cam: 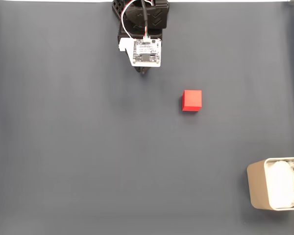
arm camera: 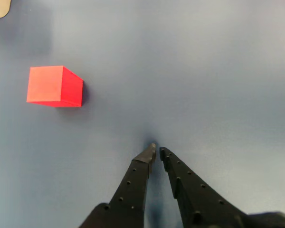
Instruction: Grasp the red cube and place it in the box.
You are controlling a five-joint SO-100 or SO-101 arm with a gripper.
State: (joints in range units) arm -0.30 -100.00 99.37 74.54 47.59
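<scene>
Soft, even light is filling the room; the red cube [arm camera: 53,86] is casting a small dark shadow.

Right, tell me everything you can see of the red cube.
The red cube is small, plain and bright red, with matte, unmarked faces and sharp edges. It sits flat on the dark grey table, nothing touching it. In the wrist view it lies up and left of the gripper, well apart from its nearly closed fingers. The box stands far off, at the fixed view's lower right.

Dark grey-blue mat [cam: 63,147] covering the table, thin white strip [cam: 49,1] along top edge
</scene>
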